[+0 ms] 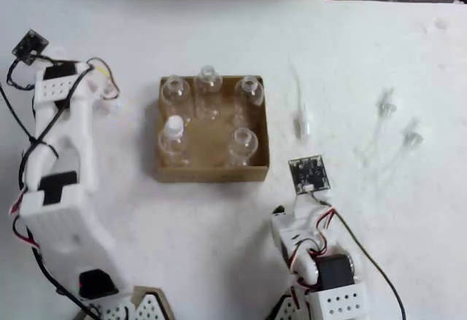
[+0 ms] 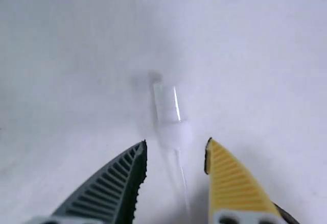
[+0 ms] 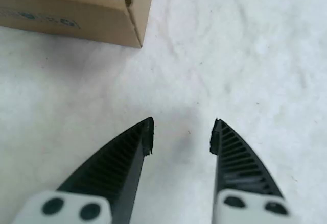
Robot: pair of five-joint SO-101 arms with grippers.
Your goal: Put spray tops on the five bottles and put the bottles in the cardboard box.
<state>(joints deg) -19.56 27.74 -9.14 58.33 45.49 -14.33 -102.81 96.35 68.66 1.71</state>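
My left jaws stand parted, the grey finger [image 2: 115, 183] and the yellow finger [image 2: 232, 183] a fair gap apart, with nothing gripped. Just ahead of them a spray top [image 2: 168, 119] lies on the white worktop [image 2: 66, 55], its thin tube running back into the gap between the two tips (touching neither, as far as I can see). In the high view my left arm [image 1: 62, 152] runs up the left side of the frame to the upper left.

My right jaws are also apart and hold nothing, with only bare worktop under them. A corner of the cardboard box [image 3: 102, 22] sits close in front. My right arm [image 1: 314, 254] is at the lower middle of the high view, just below the box's lower right corner.

The cardboard box [image 1: 211, 173] sits at the centre of the high view with all five bottles [image 1: 208, 90] upright inside. The lower left bottle [image 1: 174, 141] carries a white top, while the other four have bare necks.

Three more spray tops lie loose on the worktop to the right of the box: one near it [image 1: 301, 122], and two well out at the right [image 1: 387, 106] [image 1: 412, 138].
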